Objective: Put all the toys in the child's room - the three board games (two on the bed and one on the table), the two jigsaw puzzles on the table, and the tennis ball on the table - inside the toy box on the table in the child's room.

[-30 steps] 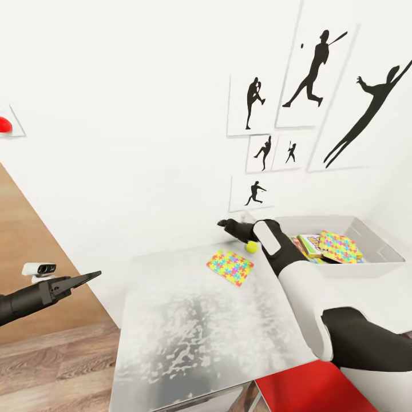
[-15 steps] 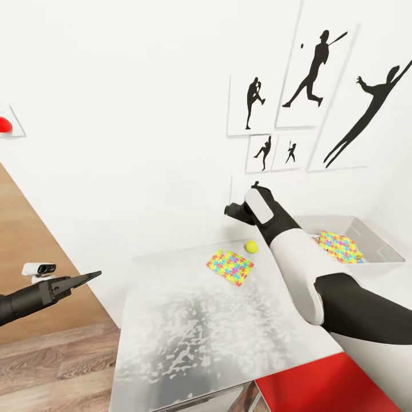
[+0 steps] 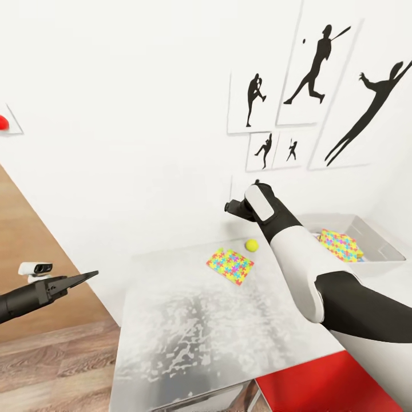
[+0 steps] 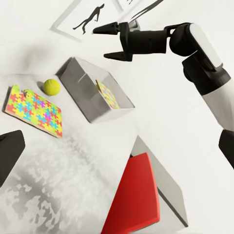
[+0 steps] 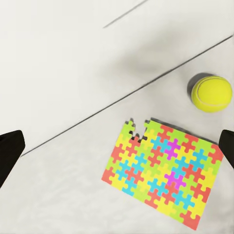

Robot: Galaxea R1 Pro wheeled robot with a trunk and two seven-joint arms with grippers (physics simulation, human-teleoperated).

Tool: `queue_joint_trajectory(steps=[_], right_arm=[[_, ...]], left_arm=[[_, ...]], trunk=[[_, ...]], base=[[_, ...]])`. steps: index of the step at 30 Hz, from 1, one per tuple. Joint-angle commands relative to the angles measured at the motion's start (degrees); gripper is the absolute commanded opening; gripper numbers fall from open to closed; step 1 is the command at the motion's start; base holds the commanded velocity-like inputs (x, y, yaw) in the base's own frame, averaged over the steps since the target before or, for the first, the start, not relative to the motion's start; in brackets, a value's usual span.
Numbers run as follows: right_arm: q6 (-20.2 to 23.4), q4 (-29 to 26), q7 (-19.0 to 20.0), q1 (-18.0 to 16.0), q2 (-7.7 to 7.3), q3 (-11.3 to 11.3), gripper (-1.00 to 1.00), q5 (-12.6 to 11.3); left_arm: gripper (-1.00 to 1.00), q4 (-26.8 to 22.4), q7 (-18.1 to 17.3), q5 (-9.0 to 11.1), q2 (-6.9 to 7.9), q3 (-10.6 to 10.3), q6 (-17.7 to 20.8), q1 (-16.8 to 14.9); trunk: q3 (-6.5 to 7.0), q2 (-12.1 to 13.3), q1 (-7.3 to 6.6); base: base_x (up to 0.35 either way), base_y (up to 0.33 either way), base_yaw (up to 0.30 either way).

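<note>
Since a second ago the right arm has been raised from the table surface beside the tennis ball [image 3: 251, 245] and drawn back toward the wall; over the last half second it has barely shifted, while the view has drifted slightly.

The table [image 3: 189, 332], pale and speckled, is seen stretching from the near edge to the wall. At its far right end the toy box [image 3: 377, 243] is set, with one jigsaw puzzle [image 3: 339, 245] already leaning inside it. The second jigsaw puzzle [image 5: 163, 171] is laid flat on the tabletop, well apart from the box, and the tennis ball is found just beside its far corner, apparently not touching it.

The right gripper [image 4: 108, 41] is held above the puzzle and ball, near the wall, with its fingers spread apart and nothing between them. The left gripper [image 3: 77, 280] is held out over the floor, away from the table; its fingers are spread wide apart, and nothing is carried.

The step in hand is judged to be a pick of one of the two remaining toys. If the ball is chosen, the spread fingers should be lowered squarely on either side of it, since a glancing touch could send it rolling. If the puzzle is chosen, an edge would have to be caught, as the panel is thin and lies flat; sliding it toward the table edge may help.
</note>
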Motion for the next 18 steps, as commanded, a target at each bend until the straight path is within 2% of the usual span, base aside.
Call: queue_joint_trajectory(steps=[1, 12, 18], right_arm=[[0.05, -0.01, -0.54, -0.06, 0.0, 0.13, 1.0, -0.46], [-0.13, 0.3, -0.52, -0.06, 0.0, 0.22, 1.0, -0.29], [-0.06, 0.32, -0.52, -0.06, 0.0, 0.29, 1.0, -0.22]], left_arm=[[1.0, -0.01, -0.13, 0.09, 0.12, 0.0, 0.6, -0.04], [1.0, -0.01, -0.13, 0.02, 0.73, 0.17, 0.55, -0.02], [1.0, -0.01, -0.26, -0.06, 2.0, 2.6, 0.41, 0.0]], trunk=[[-0.21, -0.12, 0.03], [-1.23, -0.12, 0.03], [-1.79, -0.12, 0.03]], base=[[0.0, 0.0, 0.0], [0.0, 0.0, 0.0], [0.0, 0.0, 0.0]])
